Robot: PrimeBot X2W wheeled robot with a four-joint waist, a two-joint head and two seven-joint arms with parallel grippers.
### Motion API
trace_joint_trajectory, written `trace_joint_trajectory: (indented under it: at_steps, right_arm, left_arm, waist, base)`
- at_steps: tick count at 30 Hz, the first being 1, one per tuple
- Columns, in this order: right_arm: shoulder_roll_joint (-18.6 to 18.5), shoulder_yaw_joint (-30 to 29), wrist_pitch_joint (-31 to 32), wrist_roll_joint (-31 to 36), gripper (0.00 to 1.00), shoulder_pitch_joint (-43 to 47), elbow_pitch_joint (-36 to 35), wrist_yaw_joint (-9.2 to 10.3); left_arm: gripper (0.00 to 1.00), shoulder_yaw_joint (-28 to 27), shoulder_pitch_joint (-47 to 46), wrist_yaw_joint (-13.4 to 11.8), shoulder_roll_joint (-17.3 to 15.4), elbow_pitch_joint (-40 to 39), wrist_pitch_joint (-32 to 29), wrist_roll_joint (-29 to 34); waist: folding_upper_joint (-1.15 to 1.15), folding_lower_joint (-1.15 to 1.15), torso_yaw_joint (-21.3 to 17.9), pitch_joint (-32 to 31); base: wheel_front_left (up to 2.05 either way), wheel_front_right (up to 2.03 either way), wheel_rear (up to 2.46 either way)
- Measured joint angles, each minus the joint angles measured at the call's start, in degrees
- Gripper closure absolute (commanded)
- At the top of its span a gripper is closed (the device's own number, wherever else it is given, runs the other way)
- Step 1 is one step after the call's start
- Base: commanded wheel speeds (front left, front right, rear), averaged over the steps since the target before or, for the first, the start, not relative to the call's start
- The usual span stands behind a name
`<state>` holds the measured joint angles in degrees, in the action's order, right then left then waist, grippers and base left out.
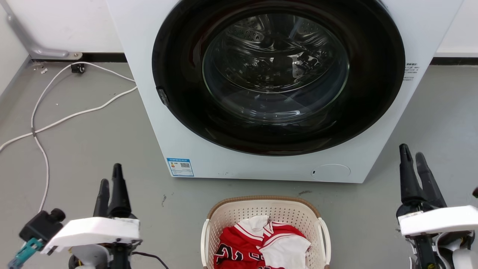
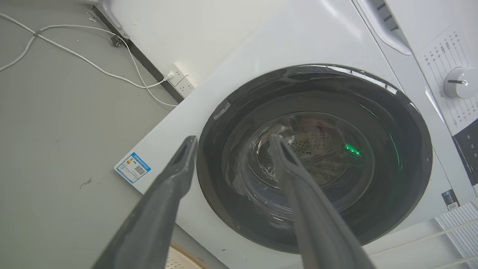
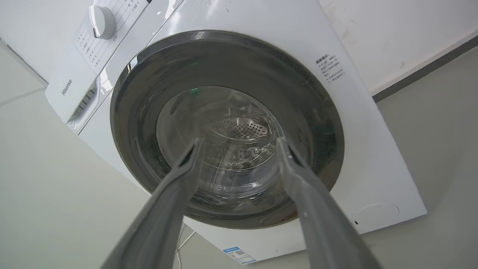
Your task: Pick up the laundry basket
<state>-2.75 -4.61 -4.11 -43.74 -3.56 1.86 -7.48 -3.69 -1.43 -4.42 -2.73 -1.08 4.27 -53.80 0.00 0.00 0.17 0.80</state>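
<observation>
Sitting on the grey floor [image 1: 93,157] at the bottom middle of the head view, the cream, rounded-rectangular plastic laundry basket [image 1: 239,218], with perforated walls, a brown woven-look rim and white side handles, rests just in front of the large white front-loading washing machine [image 1: 179,123], apart from it. A crumpled red-and-white jersey [image 1: 246,248] lies inside the basket.

Neither hand touches the basket. The left hand [image 1: 111,175] hangs well off to the basket's left, its two long dark fingers pointing toward the machine. The left wrist view shows them spread, with nothing between them. The right hand [image 1: 411,151] stands well off to the basket's right, and its own wrist view shows it likewise spread and empty. Both wrist views look at the machine's round dark glass door [image 1: 278,71], which is closed. A thin white cable [image 1: 74,116] trails over the floor at far left.

By my reading the task is at its very start: nothing is gripped and nothing is lifted. What is left is to bring the hands down and inward to the handles or rim, close on them, and raise the basket.
</observation>
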Motion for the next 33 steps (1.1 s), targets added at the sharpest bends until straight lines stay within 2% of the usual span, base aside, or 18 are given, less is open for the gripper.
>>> trace_joint_trajectory:
  at_steps: [8, 16, 22, 26, 33]
  right_arm:
    - [0.03, 2.78, -1.42, 9.56, 0.0, 0.18, -3.76, -0.01]
    - [0.02, 2.8, -2.78, 15.13, 0.0, 0.97, -4.82, -0.01]
    - [0.0, 2.99, -3.69, 18.94, 0.0, 1.48, -4.08, -0.01]
    - [-0.01, 3.25, -4.31, 21.52, 0.0, 2.16, -2.46, -0.01]
    - [-0.01, 3.21, -5.34, 25.92, 0.0, 2.4, -0.54, -0.01]
  left_arm:
    - [0.0, 3.64, 0.65, 0.41, 0.01, -2.31, 1.47, 7.3]
    - [0.0, 6.35, 0.97, 3.97, -0.04, -3.8, 2.78, 15.45]
    - [0.0, 8.51, 1.23, 5.43, -0.08, -4.2, 3.61, 22.14]
    - [0.0, 10.06, 1.36, 5.34, -0.43, -3.91, 4.27, 26.16]
    - [0.0, 13.69, 1.49, 3.69, -2.14, -3.09, 5.24, 31.62]
  waist:
    - [0.0, 0.0, -0.09, 0.31]
    - [0.0, 0.0, -0.3, 0.53]
    - [0.0, 0.0, -0.36, 0.7]
    - [0.0, 0.0, -0.38, 0.79]
    - [0.0, 0.0, -0.41, 0.85]
  base:
    - [0.0, 0.0, 0.0]
    - [0.0, 0.0, 0.0]
    - [0.0, 0.0, 0.0]
    - [0.0, 0.0, 0.0]
    - [0.0, 0.0, 0.0]
